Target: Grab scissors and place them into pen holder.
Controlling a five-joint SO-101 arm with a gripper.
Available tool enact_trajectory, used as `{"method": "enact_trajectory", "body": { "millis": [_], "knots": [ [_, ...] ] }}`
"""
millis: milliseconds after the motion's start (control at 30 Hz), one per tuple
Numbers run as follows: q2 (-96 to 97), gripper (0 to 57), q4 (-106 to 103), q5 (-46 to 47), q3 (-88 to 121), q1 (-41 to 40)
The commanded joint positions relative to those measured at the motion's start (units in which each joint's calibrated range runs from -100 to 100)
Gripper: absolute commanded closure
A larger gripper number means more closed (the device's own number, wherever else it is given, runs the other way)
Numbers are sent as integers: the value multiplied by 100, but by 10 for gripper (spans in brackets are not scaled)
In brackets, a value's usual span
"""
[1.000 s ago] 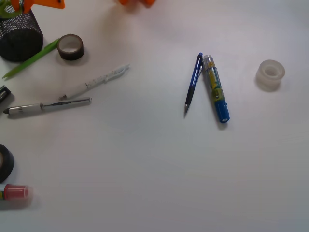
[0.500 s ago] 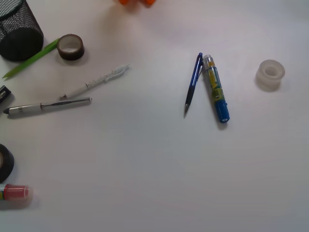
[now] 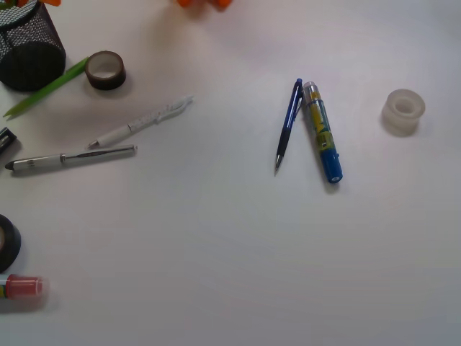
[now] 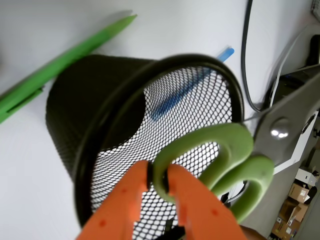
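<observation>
The orange hand (image 4: pixel 159 184) is clenched on one light-green plastic loop of the small scissors (image 4: pixel 226 160), which now hang back over the black wire-mesh pen holder (image 4: pixel 125 130) again, blades outside the rim. Drop looks near.

Orange claw (image 4: pixel 160 181) pinched closed, fingers (image 4: pixel 125 205) pointing up-frame.

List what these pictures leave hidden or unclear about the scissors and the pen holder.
- Scissors: blade tips run off the wrist view's right edge; in the front view they barely show at the top edge.
- Pen holder: its floor is only partly in sight in the wrist view.
- Gripper: shut on a handle loop; its body is cropped by the bottom edge.
</observation>
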Motion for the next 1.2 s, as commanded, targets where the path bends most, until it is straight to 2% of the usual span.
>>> {"method": "enact_trajectory", "body": {
  "millis": [0, 333, 367, 467, 533, 867, 1167],
  "knots": [
    [-24, 572, -95, 0, 56, -23],
    [-117, 567, -69, -210, 645, 52],
    [-117, 548, -69, -205, 618, 44],
    [-117, 425, -69, -215, 546, 37],
    [-109, 372, -60, -210, 482, 37],
    [-49, 366, 369, -176, -596, -68],
    [-109, 366, 1865, 88, -3050, -1040]
  ]
}}
